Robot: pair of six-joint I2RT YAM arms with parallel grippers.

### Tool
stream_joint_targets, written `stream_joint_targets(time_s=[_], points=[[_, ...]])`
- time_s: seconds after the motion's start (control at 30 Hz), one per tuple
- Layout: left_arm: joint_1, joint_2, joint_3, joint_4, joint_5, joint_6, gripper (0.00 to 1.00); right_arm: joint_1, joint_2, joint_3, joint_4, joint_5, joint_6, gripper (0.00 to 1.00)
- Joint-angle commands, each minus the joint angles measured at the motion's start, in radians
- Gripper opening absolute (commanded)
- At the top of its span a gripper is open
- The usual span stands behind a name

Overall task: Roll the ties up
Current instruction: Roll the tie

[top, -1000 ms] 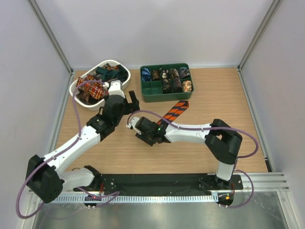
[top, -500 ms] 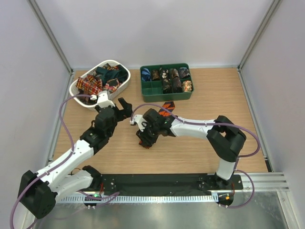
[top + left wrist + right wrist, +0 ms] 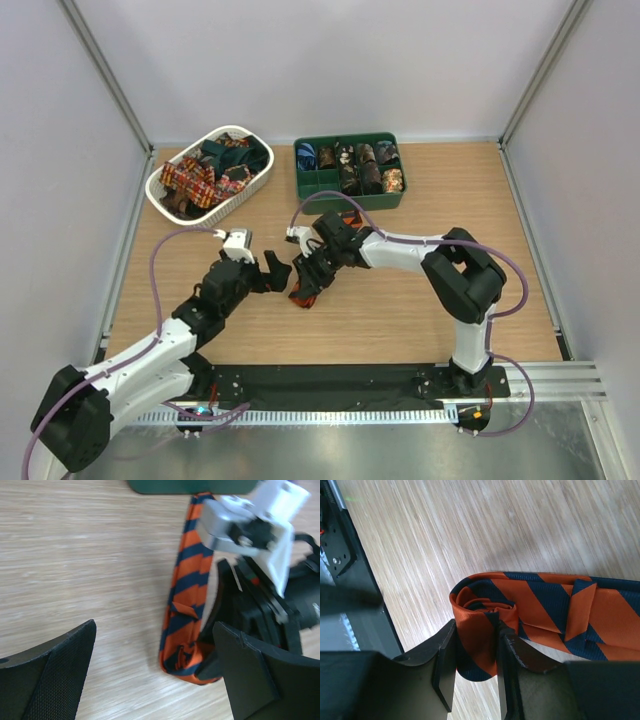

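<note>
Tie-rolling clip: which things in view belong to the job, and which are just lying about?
In the job: striped tie, its rolled end pinched in the right claw; left claw, open beside it; loose ties heaped in the white basket.
Also in the job: the basket itself; green tray with compartments.
Lying about: nothing.

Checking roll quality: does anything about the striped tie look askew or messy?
The orange-and-black tie has a flap doubled over on its flat stretch, just past the small roll pinched in the right gripper. Nothing else stands out.
</note>
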Motion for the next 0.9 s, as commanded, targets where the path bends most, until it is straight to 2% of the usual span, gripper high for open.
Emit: stream_joint_targets(time_s=[0.0, 0.13, 0.2, 0.5, 0.6, 0.87], points=[[-0.023, -0.005, -0.028, 0.109, 0.126, 0.074, 1.00, -0.012, 0.057, 0.008, -0.009, 0.022, 0.012, 0.01], [-0.029, -0.042, -0.094, 0.224, 0.166, 0.112, 1.00, -0.024, 0.065, 0.011, 0.003, 0.001, 0.023, 0.01], [-0.034, -0.039, -0.102, 0.241, 0.256, 0.161, 1.00, -0.033, 0.075, 0.023, -0.003, -0.012, 0.025, 0.01], [-0.089, 0.101, -0.079, 0.270, 0.392, 0.289, 1.00, -0.075, 0.123, 0.054, -0.003, -0.062, 0.061, 0.01], [-0.101, 0.179, -0.052, 0.263, 0.417, 0.318, 1.00, -0.087, 0.134, 0.057, 0.005, -0.084, 0.072, 0.01], [-0.121, 0.317, 0.033, 0.186, 0.364, 0.427, 1.00, -0.091, 0.143, 0.065, 0.003, -0.101, 0.075, 0.01]])
